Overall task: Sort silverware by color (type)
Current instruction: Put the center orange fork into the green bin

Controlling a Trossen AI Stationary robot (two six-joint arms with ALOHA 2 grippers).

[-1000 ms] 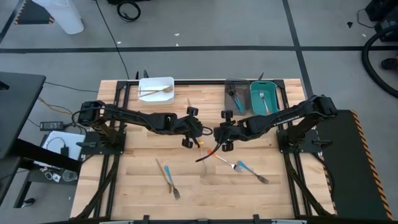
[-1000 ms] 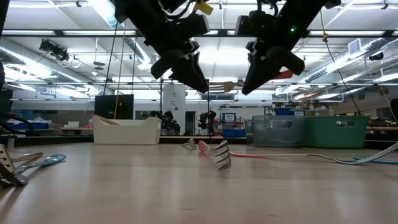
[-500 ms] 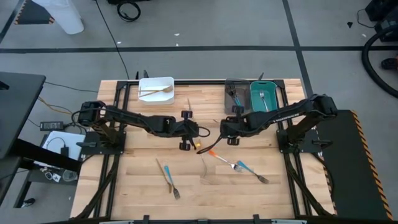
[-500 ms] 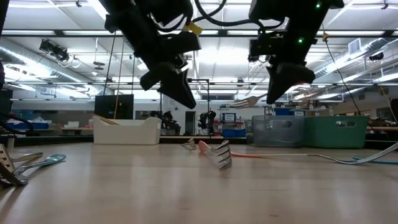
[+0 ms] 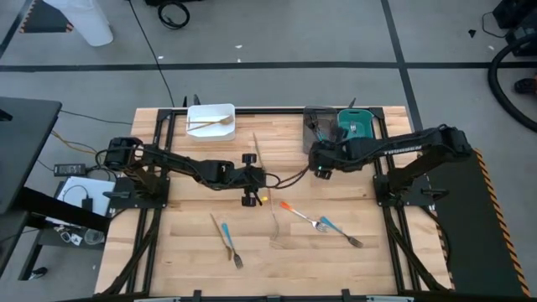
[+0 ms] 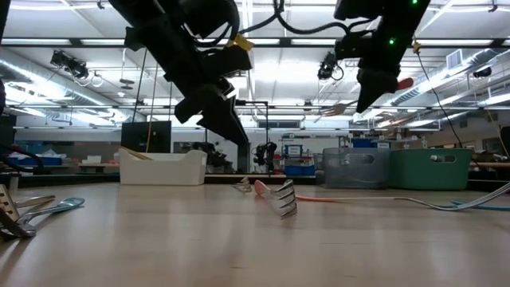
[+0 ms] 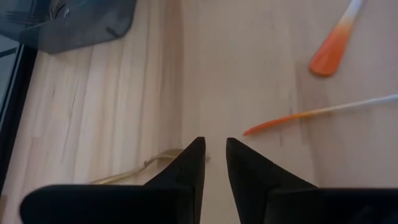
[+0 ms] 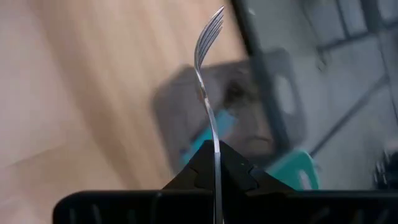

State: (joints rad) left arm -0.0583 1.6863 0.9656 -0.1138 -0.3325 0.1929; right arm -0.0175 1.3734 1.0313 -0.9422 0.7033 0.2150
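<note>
The right gripper (image 8: pixel 216 163) is clamped on the stem of a metal-tined fork (image 8: pixel 210 81) with an orange handle, tines pointing out ahead of the fingers. Over the last second it has swung that fork up and away from the table's middle, and now hangs just beside the grey bin (image 5: pixel 317 124) and the teal bin (image 5: pixel 356 126) at the far edge. That reads to me as a carry nearly finished, with only the drop into the right bin left. The left gripper (image 7: pixel 214 163) has meanwhile pulled back toward its own side and narrowed its fingers to a slim gap with nothing between them. It sits low over the wood, a thin gold utensil (image 7: pixel 140 168) lying just beside its tips, so it may be lining up on that piece next. Farther out, an orange-handled fork (image 5: pixel 298 215) and a blue-handled fork (image 5: pixel 340 233) lie end to end near the middle, and another pair of forks (image 5: pixel 226 241) lies toward the near edge. The white bin (image 5: pixel 210 119) already holds a gold piece. Both bins ahead of the right arm hold utensils, so the release wants care.
</note>
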